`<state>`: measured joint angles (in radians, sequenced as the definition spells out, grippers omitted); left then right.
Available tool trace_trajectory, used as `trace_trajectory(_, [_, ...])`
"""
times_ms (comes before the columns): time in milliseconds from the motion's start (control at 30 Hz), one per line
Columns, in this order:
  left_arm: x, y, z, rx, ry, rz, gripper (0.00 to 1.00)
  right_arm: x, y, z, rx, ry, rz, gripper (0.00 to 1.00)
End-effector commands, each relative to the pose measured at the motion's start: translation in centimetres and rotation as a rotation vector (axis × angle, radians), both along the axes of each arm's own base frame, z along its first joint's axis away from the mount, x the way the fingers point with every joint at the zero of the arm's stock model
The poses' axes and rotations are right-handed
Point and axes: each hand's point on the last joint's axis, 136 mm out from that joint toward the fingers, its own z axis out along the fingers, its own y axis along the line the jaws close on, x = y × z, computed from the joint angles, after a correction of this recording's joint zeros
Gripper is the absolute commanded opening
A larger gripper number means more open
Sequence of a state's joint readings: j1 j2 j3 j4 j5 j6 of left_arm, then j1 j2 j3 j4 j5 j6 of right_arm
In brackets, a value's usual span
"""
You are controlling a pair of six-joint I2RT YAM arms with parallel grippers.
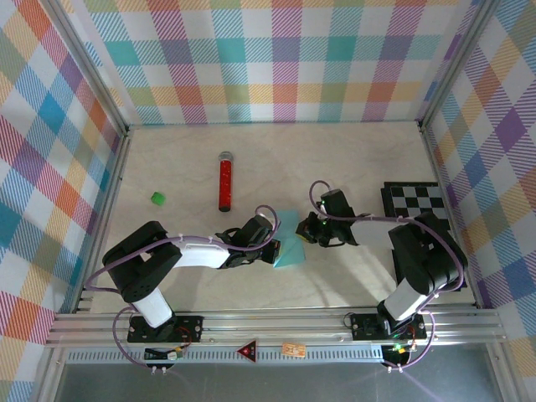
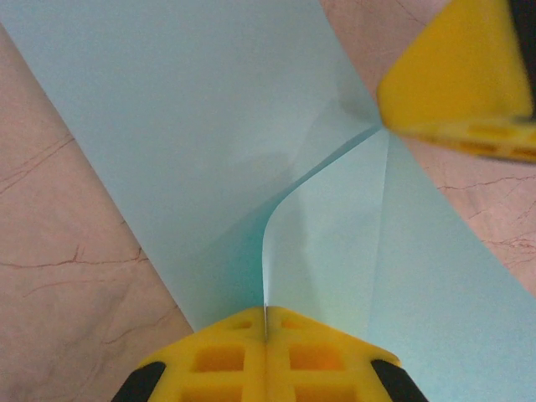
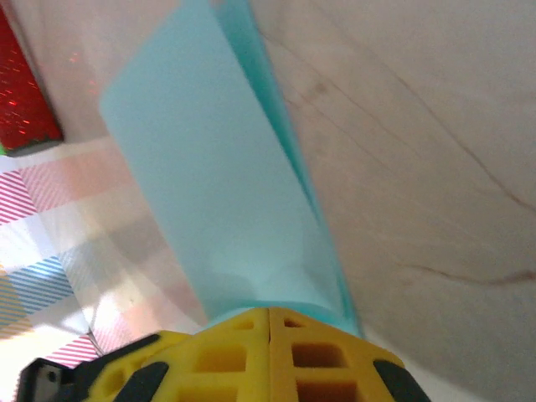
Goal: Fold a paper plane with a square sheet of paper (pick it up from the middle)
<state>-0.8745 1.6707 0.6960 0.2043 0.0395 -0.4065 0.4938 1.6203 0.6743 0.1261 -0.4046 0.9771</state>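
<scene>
The square sheet of paper (image 1: 290, 248), light cyan, lies on the table between both grippers, bent into a loose fold, with no pointed plane shape to it. My left gripper (image 1: 271, 244) is shut on one edge; in the left wrist view the thin edge (image 2: 266, 276) runs straight into the closed yellow jaws (image 2: 266, 322). My right gripper (image 1: 309, 228) is shut on the opposite side, its yellow fingers (image 2: 456, 75) pinching the sheet at the upper right. In the right wrist view the doubled paper (image 3: 218, 184) stretches away from the closed jaws (image 3: 269, 318).
A red glittery tube (image 1: 225, 182) lies behind the grippers, and its end (image 3: 25, 100) is in the right wrist view. A small green cube (image 1: 157, 198) sits at the left. A black-and-white checkered board (image 1: 416, 201) lies at the right. Plaid walls enclose the table.
</scene>
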Motion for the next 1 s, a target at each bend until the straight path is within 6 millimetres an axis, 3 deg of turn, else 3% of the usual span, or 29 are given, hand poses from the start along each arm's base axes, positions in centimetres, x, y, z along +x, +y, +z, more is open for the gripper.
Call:
trace_trajectory(0, [-1.4,3.0,-2.6,0.115,0.066,0.023,0.03,0.0,0.1,-0.3,-0.011,0.018,0.016,0.0])
trace_trajectory(133, [-1.4,2.9,-2.6,0.113,0.068,0.022,0.03,-0.7,-1.2,-3.0,-0.071,0.081,-0.037,0.0])
trace_trajectory(300, [-1.4,2.9,-2.8,0.114,0.071,0.02,0.03,-0.8,-2.6,-4.4,-0.101,0.097,-0.085,0.0])
trace_trajectory(367, [-1.5,2.9,-2.8,0.112,0.074,0.018,0.03,-0.4,-2.7,-3.9,-0.076,0.08,-0.098,0.0])
trace_trajectory(633, [-1.4,2.8,-2.7,0.111,0.072,0.019,0.03,0.3,-0.8,1.4,0.046,-0.036,-0.019,0.03])
trace_trajectory(967, [-1.3,2.9,-2.7,0.118,0.068,0.023,0.04,-2.0,2.7,0.5,0.068,0.043,0.047,0.01])
